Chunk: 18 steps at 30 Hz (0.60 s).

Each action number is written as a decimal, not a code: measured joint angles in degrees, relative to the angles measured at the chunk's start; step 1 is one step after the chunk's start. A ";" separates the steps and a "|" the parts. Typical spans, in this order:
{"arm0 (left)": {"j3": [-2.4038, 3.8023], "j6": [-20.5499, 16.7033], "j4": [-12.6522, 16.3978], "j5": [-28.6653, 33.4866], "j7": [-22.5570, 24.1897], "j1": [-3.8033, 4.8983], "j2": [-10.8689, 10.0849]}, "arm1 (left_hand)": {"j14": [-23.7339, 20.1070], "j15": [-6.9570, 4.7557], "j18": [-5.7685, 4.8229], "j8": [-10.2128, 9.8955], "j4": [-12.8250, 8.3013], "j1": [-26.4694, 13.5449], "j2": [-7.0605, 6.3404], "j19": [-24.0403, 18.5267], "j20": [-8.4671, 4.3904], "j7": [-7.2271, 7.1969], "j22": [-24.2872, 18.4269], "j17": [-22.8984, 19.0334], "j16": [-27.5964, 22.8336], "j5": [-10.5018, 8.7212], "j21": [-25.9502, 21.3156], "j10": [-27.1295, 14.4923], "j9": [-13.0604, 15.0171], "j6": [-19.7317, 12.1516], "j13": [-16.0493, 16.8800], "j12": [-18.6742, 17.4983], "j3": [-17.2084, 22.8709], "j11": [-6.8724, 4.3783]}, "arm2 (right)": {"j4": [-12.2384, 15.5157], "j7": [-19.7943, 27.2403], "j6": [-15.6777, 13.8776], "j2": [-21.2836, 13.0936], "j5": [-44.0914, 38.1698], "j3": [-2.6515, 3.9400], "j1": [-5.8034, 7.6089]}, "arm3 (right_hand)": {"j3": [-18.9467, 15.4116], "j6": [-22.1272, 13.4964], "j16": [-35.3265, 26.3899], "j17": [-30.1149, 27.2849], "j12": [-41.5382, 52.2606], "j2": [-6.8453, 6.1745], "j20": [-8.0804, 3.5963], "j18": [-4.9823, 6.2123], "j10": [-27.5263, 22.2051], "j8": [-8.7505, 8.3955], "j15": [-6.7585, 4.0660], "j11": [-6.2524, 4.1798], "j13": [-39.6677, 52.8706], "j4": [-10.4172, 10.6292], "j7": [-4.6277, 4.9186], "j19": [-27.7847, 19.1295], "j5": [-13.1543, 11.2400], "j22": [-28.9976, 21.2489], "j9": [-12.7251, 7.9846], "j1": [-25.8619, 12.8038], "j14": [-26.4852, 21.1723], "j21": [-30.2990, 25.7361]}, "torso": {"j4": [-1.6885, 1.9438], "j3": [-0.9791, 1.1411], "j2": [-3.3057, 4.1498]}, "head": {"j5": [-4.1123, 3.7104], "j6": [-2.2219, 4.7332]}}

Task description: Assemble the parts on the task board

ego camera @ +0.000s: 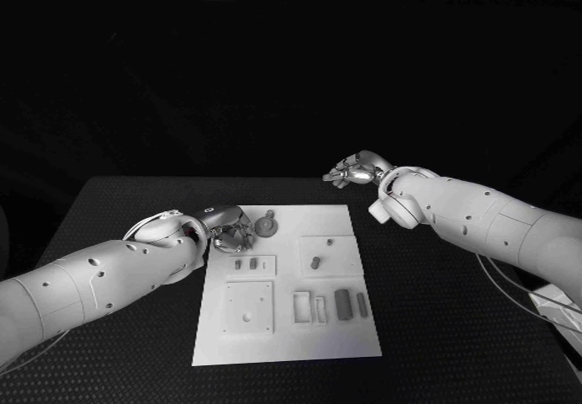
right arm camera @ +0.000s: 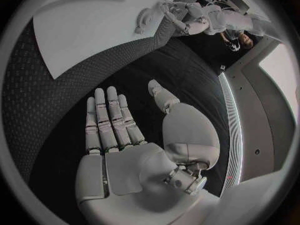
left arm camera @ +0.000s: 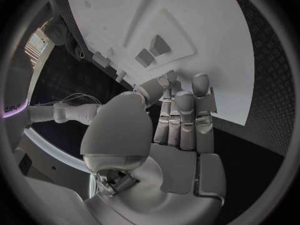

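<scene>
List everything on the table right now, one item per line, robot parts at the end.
table: one, black, textured, under everything.
task board: one, white plate, middle of the table, with raised square plates and recesses.
round part: one, grey, on the board's far left area, beside the left hand.
small parts: two, grey, side by side on the board's left-middle plate.
pegs: two, grey, on the board's right-middle plate.
long parts: two, dark grey, on the board's near right area.
left hand: one, silver, at the board's left edge, holding a small part.
right hand: one, silver, above the table beyond the board's far right corner, fingers spread, holding nothing.
</scene>
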 measured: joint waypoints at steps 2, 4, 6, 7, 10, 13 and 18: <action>-0.01 -0.01 0.03 0.00 0.00 0.00 -0.02 | 0.00 0.00 0.01 0.00 0.00 -0.01 0.01 0.00 0.00 0.00 0.00 0.00 0.00 0.00 0.00 0.00 0.00 0.00 0.01 0.00 0.00 0.00 | 0.00 0.00 0.00 0.00 0.00 0.00 0.00 | 0.00 0.00 0.00 0.00 0.00 0.00 0.00 0.00 0.00 0.00 0.00 0.00 0.00 0.00 0.00 0.00 0.00 0.00 0.00 0.00 0.00 0.00 | 0.01 -0.01 0.00 | -0.03 0.01; -0.02 -0.02 0.04 -0.01 0.00 0.00 -0.02 | 0.00 0.00 0.00 -0.01 0.00 -0.04 0.04 0.00 0.00 0.00 0.00 0.00 0.00 0.00 0.00 0.00 -0.02 0.00 0.01 -0.01 0.00 0.00 | 0.00 0.00 0.00 0.00 0.00 0.00 0.00 | 0.00 0.00 0.00 0.00 0.00 0.00 0.00 0.01 0.00 0.00 0.00 0.00 0.00 0.00 0.00 0.00 0.00 0.00 0.00 0.00 0.00 0.00 | 0.01 -0.01 0.00 | -0.05 0.06; -0.03 -0.02 0.08 -0.01 0.00 0.00 -0.02 | 0.00 0.00 0.01 -0.01 0.00 -0.09 0.08 0.00 0.00 0.00 0.00 0.00 0.00 0.00 0.00 0.00 -0.05 -0.01 0.01 -0.01 0.00 0.00 | 0.01 0.00 0.00 0.00 0.00 0.00 0.00 | 0.00 0.00 0.00 -0.01 0.00 0.00 0.00 0.01 0.00 0.00 0.00 0.00 0.00 0.00 0.00 0.00 0.00 0.01 -0.02 0.00 0.00 0.00 | 0.01 -0.01 0.00 | -0.06 0.08; -0.08 -0.02 0.14 -0.02 0.00 -0.01 -0.01 | 0.00 0.00 0.01 -0.04 0.00 -0.21 0.05 0.00 0.01 -0.01 0.00 0.00 0.00 -0.10 0.00 0.07 -0.05 -0.01 0.00 -0.04 0.00 0.08 | 0.02 0.00 0.00 0.00 0.00 0.00 0.00 | 0.00 0.00 0.00 0.00 0.00 0.00 0.00 0.00 0.00 0.00 0.00 0.00 0.00 0.00 0.00 0.00 0.00 0.05 -0.05 0.00 0.00 0.00 | 0.01 -0.01 0.00 | -0.07 0.08; -0.13 -0.02 0.19 -0.05 -0.01 -0.07 0.04 | 0.00 0.00 0.01 -0.06 0.00 -0.29 0.12 0.00 0.01 -0.01 0.00 0.00 0.00 -0.10 0.00 0.08 -0.05 -0.02 -0.01 0.02 0.00 0.09 | 0.03 0.00 0.00 0.00 0.00 0.00 0.00 | 0.00 0.00 0.00 -0.01 0.00 0.00 0.00 0.00 0.00 0.00 0.00 0.00 0.00 0.00 0.00 0.00 0.00 0.05 -0.05 0.00 0.00 0.00 | 0.02 -0.01 0.00 | -0.05 0.09; -0.11 -0.02 0.19 -0.06 -0.09 -0.07 0.09 | 0.00 0.00 0.01 0.06 0.00 -0.29 0.13 0.00 0.01 -0.06 -0.01 0.00 0.00 -0.11 0.00 0.10 -0.04 -0.07 -0.03 0.18 0.00 0.10 | 0.03 -0.01 0.00 0.00 0.00 0.00 0.00 | 0.00 0.00 0.00 -0.01 0.00 0.00 0.00 0.01 0.00 0.00 0.00 0.00 0.00 0.00 0.00 0.00 0.00 0.05 -0.05 0.00 0.00 0.00 | 0.02 -0.02 0.00 | -0.02 0.09; -0.17 0.00 0.15 -0.17 -0.23 -0.06 0.19 | 0.00 0.00 0.00 0.07 -0.15 -0.29 0.13 0.01 0.02 -0.07 -0.01 0.01 0.00 0.03 0.00 0.12 0.00 -0.09 -0.04 0.19 0.14 0.13 | 0.02 -0.01 0.00 0.00 0.00 0.00 0.00 | 0.00 0.00 0.00 0.00 0.00 0.00 0.00 0.01 0.00 0.00 0.00 0.00 -0.06 0.00 0.00 0.00 0.00 0.04 -0.05 0.00 0.00 0.00 | 0.02 -0.02 0.00 | -0.02 0.09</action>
